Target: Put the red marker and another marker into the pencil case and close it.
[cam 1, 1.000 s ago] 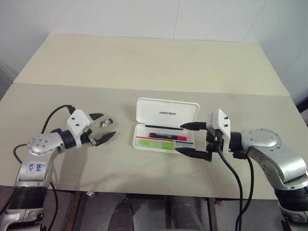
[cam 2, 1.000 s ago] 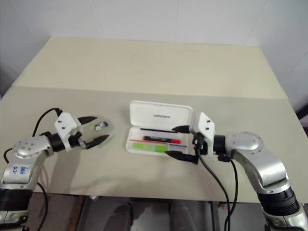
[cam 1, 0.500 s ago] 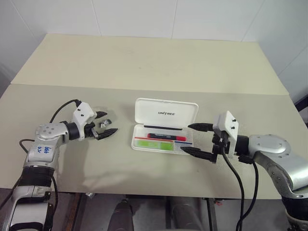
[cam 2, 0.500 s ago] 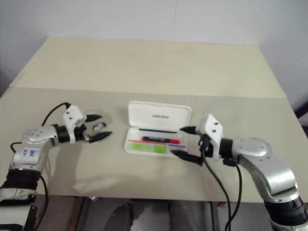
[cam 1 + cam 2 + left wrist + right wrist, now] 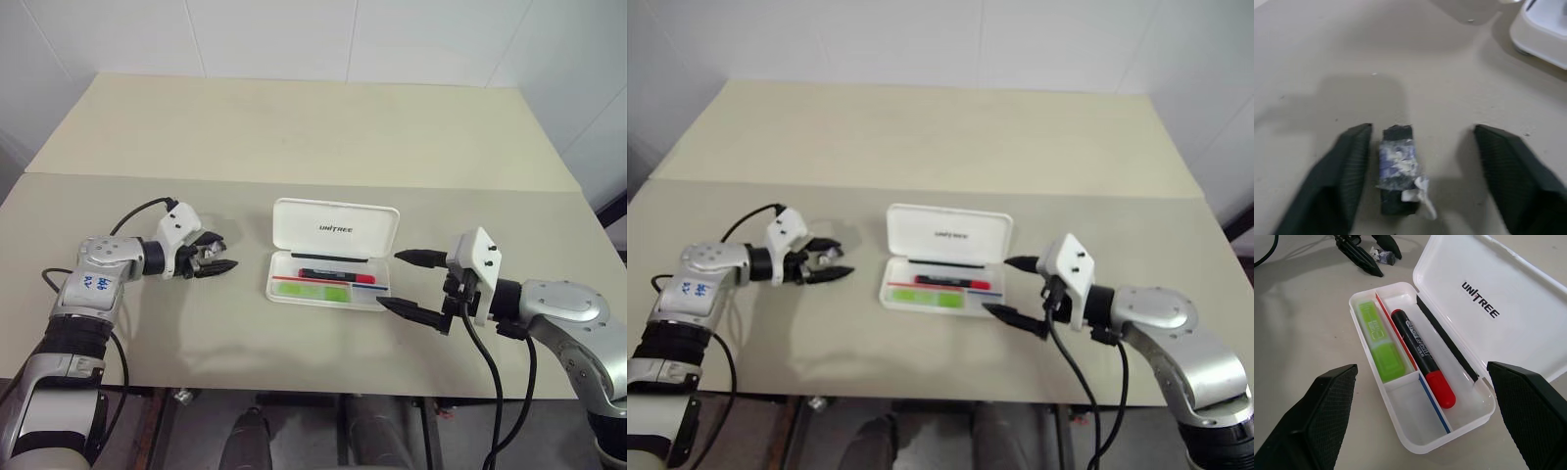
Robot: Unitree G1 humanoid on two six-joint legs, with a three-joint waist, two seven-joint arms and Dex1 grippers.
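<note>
A: Pencil case (image 5: 334, 257) — position, state?

B: Mid-counter (image 5: 294, 127), between the two arms. Lid up on its hinge at the far side, "UNITREE" lettering on the inner face. Tray facing up, open.

A: Contents?

B: Red marker (image 5: 1422, 356) lying flat in the wider compartment next to the lid, red cap toward the right gripper's end of the tray. Green marker (image 5: 1379, 343) flat in the narrower compartment on the near side, beyond a red and blue stripe divider. A small empty pocket sits past the green marker's end, at the right gripper's end. Both markers fully inside the walls.

A: Right gripper (image 5: 411, 285)?

B: Just off the case's right end, pointing at it. Jaws spread wide, one finger toward the lid side, one toward the near edge. Nothing between them; no contact with the case that I can make out.

A: Left gripper (image 5: 217, 255)?

B: Well left of the case, low over the counter. Jaws partly open around a small dark clip with a silvery wrapped look (image 5: 1397, 169). Clip lies close against one finger (image 5: 1349, 171); the other finger stands clear of it. Not a closed grip.
</note>
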